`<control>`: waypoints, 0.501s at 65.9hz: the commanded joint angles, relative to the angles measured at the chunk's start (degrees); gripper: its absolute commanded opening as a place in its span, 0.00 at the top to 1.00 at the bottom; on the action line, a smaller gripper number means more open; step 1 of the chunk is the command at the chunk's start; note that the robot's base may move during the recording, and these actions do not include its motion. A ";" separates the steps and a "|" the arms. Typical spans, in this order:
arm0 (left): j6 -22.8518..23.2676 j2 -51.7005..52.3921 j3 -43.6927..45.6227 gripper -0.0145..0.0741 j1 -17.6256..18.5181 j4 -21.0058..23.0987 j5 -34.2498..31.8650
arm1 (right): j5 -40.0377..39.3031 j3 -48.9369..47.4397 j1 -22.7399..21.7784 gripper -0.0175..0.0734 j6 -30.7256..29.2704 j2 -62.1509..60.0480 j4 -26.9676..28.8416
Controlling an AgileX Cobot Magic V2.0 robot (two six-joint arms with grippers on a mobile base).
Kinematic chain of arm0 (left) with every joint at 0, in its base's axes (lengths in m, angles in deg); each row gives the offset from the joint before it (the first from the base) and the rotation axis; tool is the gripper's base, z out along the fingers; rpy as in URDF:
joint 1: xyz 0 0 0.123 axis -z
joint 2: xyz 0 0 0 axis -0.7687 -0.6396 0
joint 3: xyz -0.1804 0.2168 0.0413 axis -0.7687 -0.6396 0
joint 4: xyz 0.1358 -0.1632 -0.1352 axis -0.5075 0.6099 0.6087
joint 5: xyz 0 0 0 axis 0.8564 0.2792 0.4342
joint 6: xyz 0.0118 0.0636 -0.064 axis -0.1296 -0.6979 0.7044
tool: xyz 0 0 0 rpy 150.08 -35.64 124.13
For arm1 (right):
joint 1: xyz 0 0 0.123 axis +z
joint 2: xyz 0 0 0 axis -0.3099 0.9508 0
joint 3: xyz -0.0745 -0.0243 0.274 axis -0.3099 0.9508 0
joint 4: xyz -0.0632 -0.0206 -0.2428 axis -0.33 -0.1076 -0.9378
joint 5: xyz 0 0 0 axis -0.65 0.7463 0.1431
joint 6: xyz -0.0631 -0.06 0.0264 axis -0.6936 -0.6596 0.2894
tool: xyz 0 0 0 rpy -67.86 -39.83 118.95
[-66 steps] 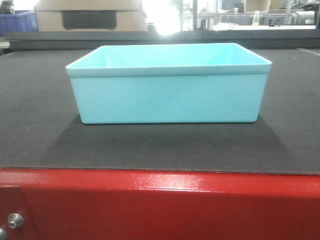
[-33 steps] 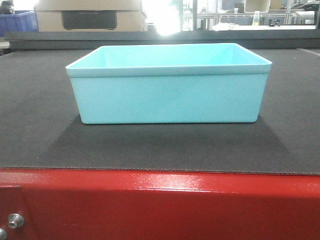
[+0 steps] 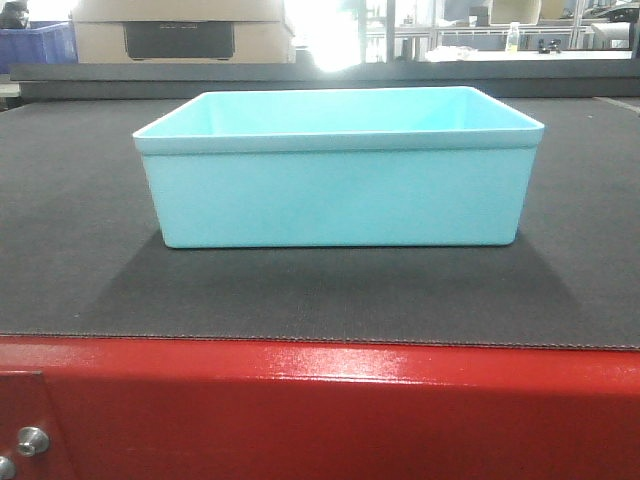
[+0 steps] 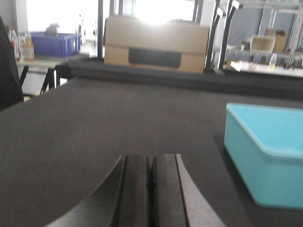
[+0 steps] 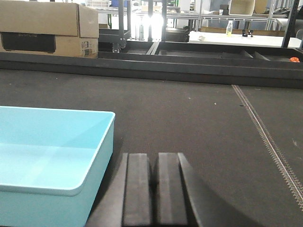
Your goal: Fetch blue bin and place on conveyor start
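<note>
Two grippers in view, one per wrist camera, both empty with pads pressed together: left gripper (image 4: 151,189) clenched on nothing above the belt, right gripper (image 5: 155,189) likewise closed with no object between the pads. Blue bin (image 3: 338,168) seated flat and upright on the conveyor start (image 3: 80,280), set back from the red frame (image 3: 320,400) at the near edge, with a silver bolt (image 3: 31,440) visible at lower left of that frame. Bin interior empty as far as visible. Seen from the left wrist, blue bin (image 4: 265,151) to the right of the closed pads and apart from them; seen from the right wrist, blue bin (image 5: 52,156) to the left, near the pads but not touching. Neither arm in contact with the bin.

Judged step: placement done, release done, bin already resting on the belt start. Remaining work appears limited to clearing both arms from the bin's flanks.

Next move, as a judgement: withdraw each arm outward and back, away from the bin walls, avoiding any sideways brush that could slide the light tub along the textured belt. No regrasp required unless the bin needs squaring to the frame; from the front view, long side already roughly parallel to the red edge.

Background only: cardboard box (image 3: 180,30) and dark blue crate (image 3: 35,45) beyond the belt, not part of the task.
</note>
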State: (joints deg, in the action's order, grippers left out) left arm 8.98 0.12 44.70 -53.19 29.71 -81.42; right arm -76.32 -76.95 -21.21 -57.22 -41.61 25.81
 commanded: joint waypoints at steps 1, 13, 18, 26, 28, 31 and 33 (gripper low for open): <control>-0.09 0.43 -2.76 0.96 -0.15 0.21 -5.03 | -1.60 0.00 -0.18 0.99 -0.32 -0.39 -0.64; -0.09 0.43 -2.76 0.96 -0.15 0.21 -2.61 | -1.68 0.00 -0.18 0.99 -0.32 -0.39 -0.64; -0.09 0.43 -2.76 0.96 -0.15 0.21 -2.61 | -1.81 0.00 -0.18 0.99 -0.32 -0.39 -0.64; -0.09 0.43 -2.76 0.96 -0.15 0.21 -2.61 | -1.81 0.00 -0.18 0.99 -0.32 -0.39 -0.64; -0.09 0.43 -2.76 0.96 -0.15 0.21 -2.61 | -1.81 0.00 -0.18 0.99 -0.32 -0.39 -0.64; -0.09 0.43 -2.76 0.96 -0.15 0.21 -2.61 | -1.81 0.00 -0.18 0.99 -0.32 -0.39 -0.64; -0.09 0.43 -2.76 0.96 -0.15 0.21 -2.61 | -1.81 0.00 -0.18 0.99 -0.32 -0.39 -0.64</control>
State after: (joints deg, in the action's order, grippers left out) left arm 8.87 0.21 41.87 -53.19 29.71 -82.49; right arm -76.76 -76.95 -21.21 -57.22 -41.61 25.81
